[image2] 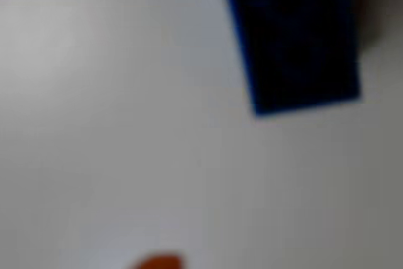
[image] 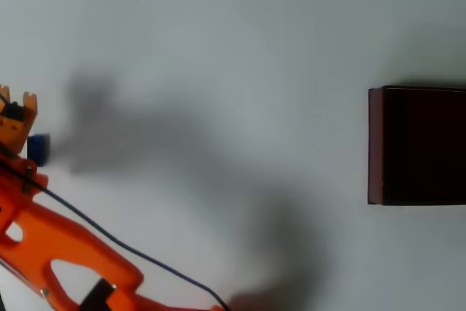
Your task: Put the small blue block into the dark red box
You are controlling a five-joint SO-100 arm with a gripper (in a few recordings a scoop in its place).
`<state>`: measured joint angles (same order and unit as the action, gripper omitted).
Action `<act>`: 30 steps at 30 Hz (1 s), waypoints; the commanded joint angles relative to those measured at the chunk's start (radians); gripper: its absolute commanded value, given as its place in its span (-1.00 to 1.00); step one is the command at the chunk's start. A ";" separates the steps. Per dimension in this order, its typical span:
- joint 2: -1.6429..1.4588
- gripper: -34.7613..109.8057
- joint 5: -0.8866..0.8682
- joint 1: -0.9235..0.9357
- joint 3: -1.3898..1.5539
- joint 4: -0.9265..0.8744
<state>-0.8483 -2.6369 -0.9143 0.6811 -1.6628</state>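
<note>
Bright orange plastic arm [image: 51,245], lower left of the overhead view: broad moulded links with rounded cut-outs, black fittings, notched orange tip [image: 18,111] at the left edge. Thin dark blue cable [image: 131,249] trailing diagonally along it toward the bottom edge.

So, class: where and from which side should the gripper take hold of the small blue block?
Probably from above, fingers across the two long sides of the small blue block: it lies flat on the white table, slightly longer than wide, with bare table around it. The orange gripper is already beside it.
</note>
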 commanded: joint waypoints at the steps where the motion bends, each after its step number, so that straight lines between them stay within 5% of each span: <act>1: 0.124 -0.20 0.066 -0.002 -0.334 -0.132; 30: 0.325 -0.21 0.195 0.051 -0.508 -0.132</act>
<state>-0.5123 -2.4498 -0.8636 0.2209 -1.7748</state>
